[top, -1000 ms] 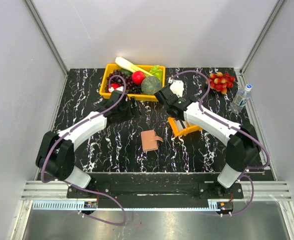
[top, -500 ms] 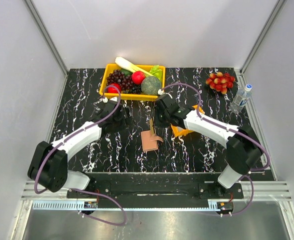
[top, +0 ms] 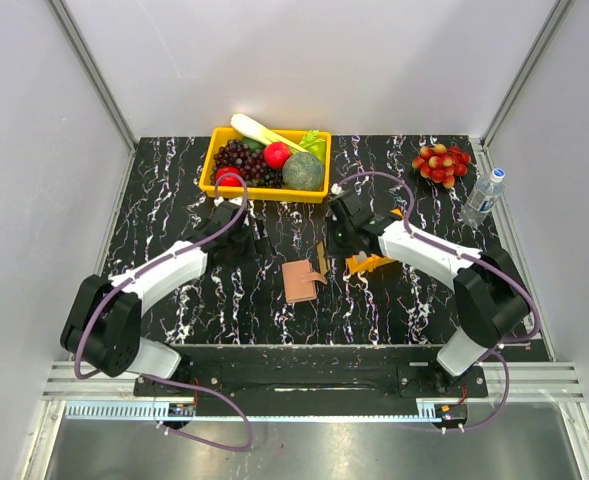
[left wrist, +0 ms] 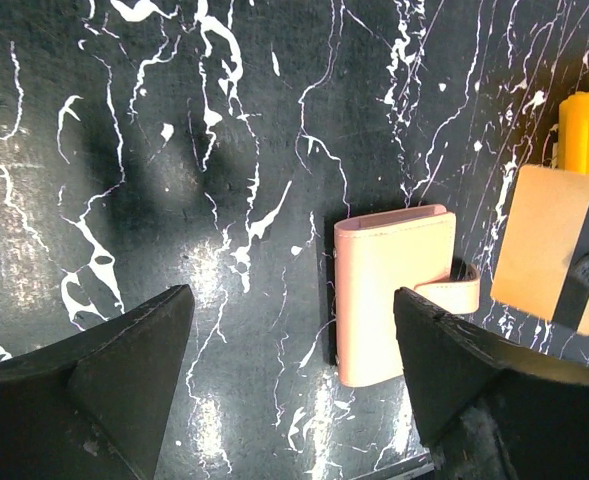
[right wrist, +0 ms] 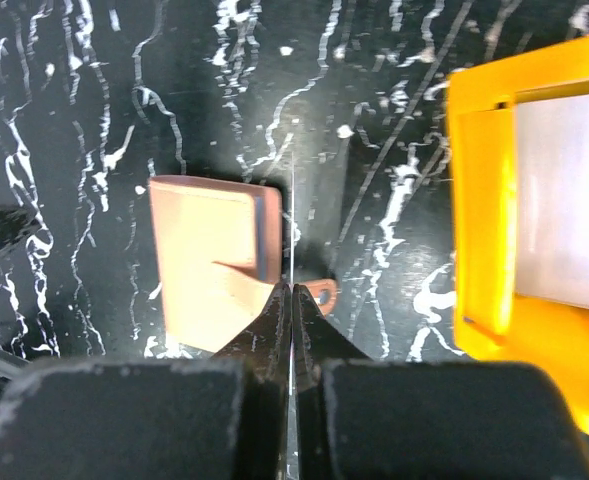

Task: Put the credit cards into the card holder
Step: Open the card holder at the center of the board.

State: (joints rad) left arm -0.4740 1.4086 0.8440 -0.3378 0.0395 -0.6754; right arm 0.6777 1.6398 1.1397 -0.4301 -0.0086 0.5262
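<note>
The tan-pink card holder (top: 301,281) lies folded shut on the black marble table, its snap tab sticking out to the right. It also shows in the left wrist view (left wrist: 389,290) and the right wrist view (right wrist: 209,260). My right gripper (top: 327,252) is shut on a beige credit card (left wrist: 544,245) with a dark stripe. It holds the card upright just right of the holder, and the card is edge-on in the right wrist view (right wrist: 292,225). My left gripper (top: 257,240) is open and empty, above the table just left of the holder (left wrist: 292,300).
A small orange tray (top: 376,262) right of the holder holds another pale card (right wrist: 564,200). A yellow fruit bin (top: 214,178) stands at the back, red fruit (top: 442,163) at the back right, and a water bottle (top: 484,195) at the right edge.
My right gripper has come down and a little towards the front at the holder's right side, holding the card. My left gripper has shifted a little towards the holder.
</note>
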